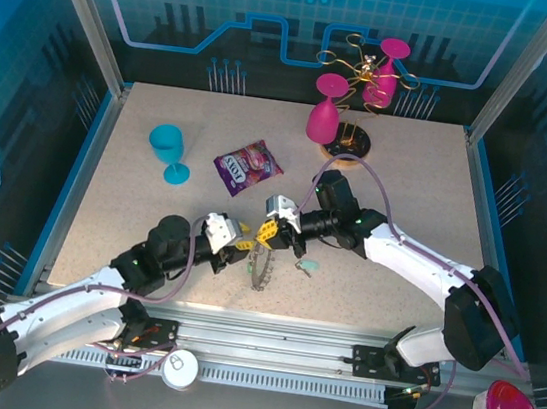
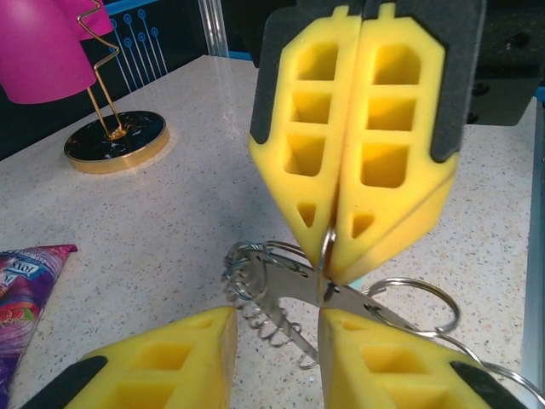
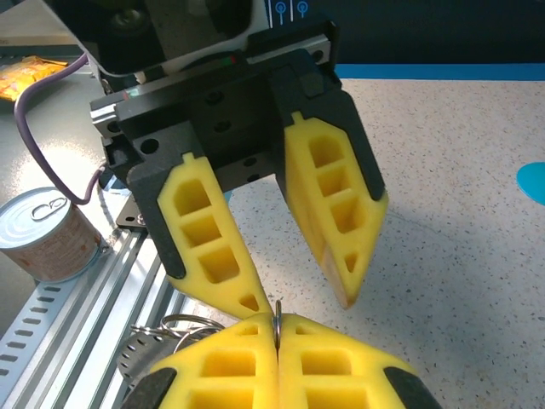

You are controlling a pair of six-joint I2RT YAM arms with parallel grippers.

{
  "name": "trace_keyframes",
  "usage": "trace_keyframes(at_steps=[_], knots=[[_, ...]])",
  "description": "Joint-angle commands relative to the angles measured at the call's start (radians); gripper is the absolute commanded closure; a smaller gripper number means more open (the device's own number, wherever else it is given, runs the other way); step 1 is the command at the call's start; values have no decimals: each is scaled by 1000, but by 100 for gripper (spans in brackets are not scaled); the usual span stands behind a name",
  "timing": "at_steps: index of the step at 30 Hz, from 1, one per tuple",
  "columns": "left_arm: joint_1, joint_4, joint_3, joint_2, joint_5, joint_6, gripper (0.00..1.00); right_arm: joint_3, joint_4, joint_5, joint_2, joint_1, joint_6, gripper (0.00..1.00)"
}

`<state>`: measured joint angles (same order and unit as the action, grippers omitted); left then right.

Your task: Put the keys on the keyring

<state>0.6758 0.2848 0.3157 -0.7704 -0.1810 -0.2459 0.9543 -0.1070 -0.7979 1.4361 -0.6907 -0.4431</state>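
Note:
The keyring [image 1: 262, 266], a dark metal ring fringed with small wire loops, hangs from my right gripper between the two arms. My right gripper [image 1: 266, 238] is shut on one thin wire loop of the keyring [image 3: 278, 313]; from the left wrist its closed tips [image 2: 328, 256] pinch that loop above the perforated band [image 2: 281, 290]. My left gripper [image 2: 277, 328] is open, beside the pinched loop, with the band hanging outside its fingers. From the right wrist the left gripper [image 3: 302, 298] shows its fingers spread apart. A key with a pale grey-green head [image 1: 309, 267] lies on the table just right of the ring.
A purple snack packet [image 1: 247, 167] and a blue cup [image 1: 168, 150] lie behind the grippers. The glass rack [image 1: 347, 142] with pink glasses stands at the back, its round base [image 2: 117, 141] in the left wrist view. A tin can [image 1: 180, 369] sits on the front rail.

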Motion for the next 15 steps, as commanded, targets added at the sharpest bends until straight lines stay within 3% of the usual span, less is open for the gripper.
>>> trace_keyframes(at_steps=[1,15], knots=[[-6,74,-30,-27,-30,-25,69,-12,-6,-37,-3,-14,-34,100],[-5,201,-74,-99,-88,-55,73,-7,-60,26,31,-35,-104,100]])
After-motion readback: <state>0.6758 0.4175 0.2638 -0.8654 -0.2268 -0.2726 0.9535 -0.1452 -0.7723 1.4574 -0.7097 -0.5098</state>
